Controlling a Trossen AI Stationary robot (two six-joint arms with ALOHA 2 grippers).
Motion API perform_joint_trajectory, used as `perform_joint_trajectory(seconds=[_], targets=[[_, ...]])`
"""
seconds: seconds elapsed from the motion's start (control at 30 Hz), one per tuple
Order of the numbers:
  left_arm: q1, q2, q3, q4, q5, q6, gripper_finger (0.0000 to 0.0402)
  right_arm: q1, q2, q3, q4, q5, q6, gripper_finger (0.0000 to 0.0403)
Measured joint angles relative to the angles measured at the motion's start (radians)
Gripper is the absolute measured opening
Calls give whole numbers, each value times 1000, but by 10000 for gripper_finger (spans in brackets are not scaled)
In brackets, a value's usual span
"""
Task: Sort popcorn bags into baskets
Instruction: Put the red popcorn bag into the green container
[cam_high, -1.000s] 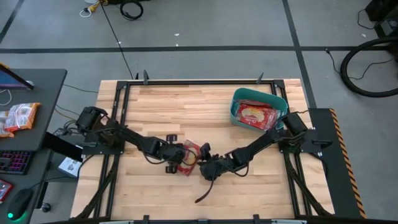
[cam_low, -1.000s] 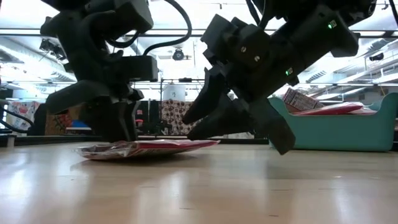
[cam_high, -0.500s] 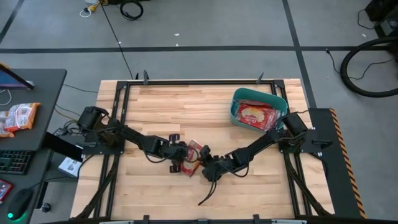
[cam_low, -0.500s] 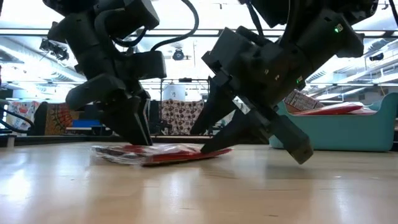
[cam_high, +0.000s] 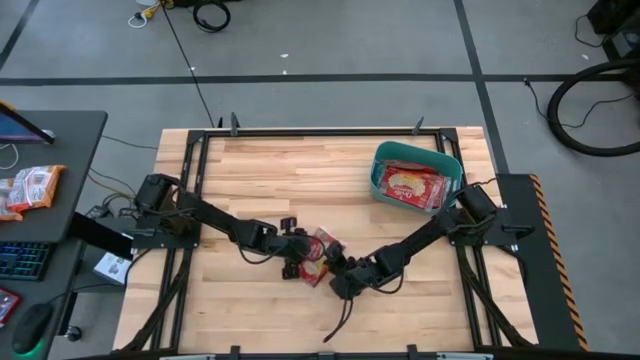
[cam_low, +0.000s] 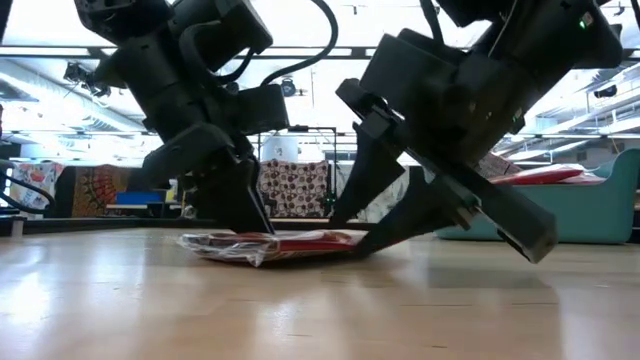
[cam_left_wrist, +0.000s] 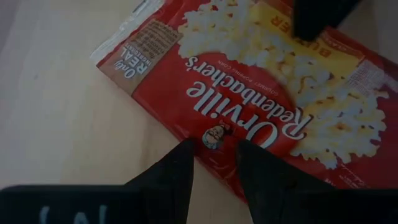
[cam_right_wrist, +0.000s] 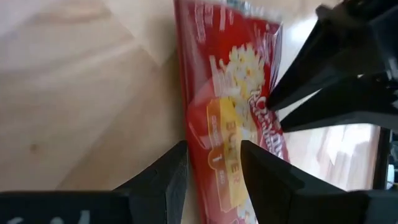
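Observation:
One red popcorn bag (cam_high: 320, 250) lies flat on the wood, near the table's middle toward the near edge. My left gripper (cam_high: 302, 264) stands over the bag's left part, fingers pointing down and a little apart (cam_left_wrist: 214, 149). My right gripper (cam_high: 336, 273) lies low at the bag's right end, open, one finger above the other, with that end between them (cam_right_wrist: 212, 155). The teal basket (cam_high: 380, 165) stands at the far right and holds more red bags (cam_high: 408, 183). My left gripper comes from above, slanting from the table's left. Its two fingertips (cam_left_wrist: 244, 152) rest on the bag's printed face at its long edge (cam_left_wrist: 214, 135), with a narrow gap between them. The bag stays flat on the table. My right gripper comes slanting down from the table's right. Its lower finger (cam_low: 385, 238) slants down to the bag's right end (cam_low: 345, 238). Its upper finger (cam_right_wrist: 252, 158) stands over the bag's face (cam_right_wrist: 217, 140). Whether it presses the bag, I cannot tell.
Orange-and-white packets (cam_high: 30, 188) lie on the side desk left of the table. A dark cable (cam_high: 338, 322) trails from my right gripper toward the near edge. Bare wood lies at the table's far left and near right.
My left gripper moved toward the table's right, and the bag slid along the wood with it, turning slightly. My right gripper shifted toward the near edge and tipped lower, its fingers now at the bag's right end.

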Motion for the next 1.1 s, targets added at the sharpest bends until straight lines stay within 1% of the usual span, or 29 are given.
perform_joint_trajectory(seconds=[0.37, 0.53, 0.67, 0.83, 0.97, 1.03, 1.1], targets=[[0, 3, -2, 17, 8, 23, 130, 8, 0, 0, -21, -7, -44, 153], [0, 4, -4, 28, 10, 25, 130, -22, 2, -1, 9, 76, -60, 152], [0, 4, -4, 25, 15, 25, 130, -28, 2, -1, 76, 99, -108, 142], [0, 4, -4, 27, 23, 26, 130, -21, 2, -1, 117, 97, -151, 103], [0, -24, -4, 14, 26, 42, 130, -21, 2, -1, 111, 99, -110, 46], [0, -59, -9, -28, 17, 58, 130, -16, 0, 0, 102, 108, -92, 21], [-1, -105, -12, -68, -15, 73, 130, -8, -13, -1, 57, 157, -83, 21]])
